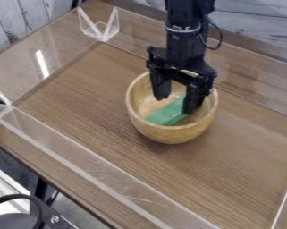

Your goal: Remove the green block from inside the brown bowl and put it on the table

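gripper (179,98): black, two fingers, points straight down, lowered into the bowl
jaws: spread wide, nothing held between them
fingers (161,82): one on the left over the bowl's inner wall, the other on the right near the right rim; tips inside the bowl
contact: cannot tell whether the tips touch the block or the bowl floor
arm (186,22): black, comes down from the top edge, upright above the bowl
block (170,116): bright green bar, lies inside the bowl on its floor, angled, lower left of the gripper's middle; its upper end runs under the fingers
bowl (156,131): round, light tan wood, thick wall, upright, sits on the table a bit right of centre
table (86,98): brown wood grain, bare around the bowl
walls (26,67): low clear acrylic around the table edge, glare on the left one
clear bracket (99,25): small V-shaped clear piece at the far left corner, well apart from the bowl
below table: dark frame and a cable visible at the lower left, blurred
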Controlling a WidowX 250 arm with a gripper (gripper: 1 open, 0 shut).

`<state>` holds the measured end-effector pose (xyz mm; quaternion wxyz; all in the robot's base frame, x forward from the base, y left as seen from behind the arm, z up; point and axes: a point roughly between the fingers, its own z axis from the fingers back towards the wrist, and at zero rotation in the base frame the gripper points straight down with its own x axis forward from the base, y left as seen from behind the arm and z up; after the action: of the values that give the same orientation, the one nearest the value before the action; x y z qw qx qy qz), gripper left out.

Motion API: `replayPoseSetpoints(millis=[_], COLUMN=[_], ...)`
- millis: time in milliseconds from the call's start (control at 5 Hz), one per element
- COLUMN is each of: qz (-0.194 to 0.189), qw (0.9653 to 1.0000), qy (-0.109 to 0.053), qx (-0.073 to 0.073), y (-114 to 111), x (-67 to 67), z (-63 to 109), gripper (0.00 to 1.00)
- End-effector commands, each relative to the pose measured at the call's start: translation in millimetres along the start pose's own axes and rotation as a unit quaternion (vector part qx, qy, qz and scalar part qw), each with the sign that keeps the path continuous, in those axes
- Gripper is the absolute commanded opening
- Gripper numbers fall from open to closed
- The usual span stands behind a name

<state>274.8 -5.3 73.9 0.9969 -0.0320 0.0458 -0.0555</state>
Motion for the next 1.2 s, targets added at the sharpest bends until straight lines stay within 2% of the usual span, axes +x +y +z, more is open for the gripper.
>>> replayPoseSetpoints(millis=[0,800,1000], qz=[-0.005,-0.003,-0.003], qw=[0.999,0.9984,0.9988], qy=[-0.043,-0.056,-0.048], qx=[0.006,0.004,0.004], y=[-1.8,0.4,1.1], x=[8.5,13.3,15.0], z=[23.9,23.6,16.7], gripper=[1.0,1.0,1.0])
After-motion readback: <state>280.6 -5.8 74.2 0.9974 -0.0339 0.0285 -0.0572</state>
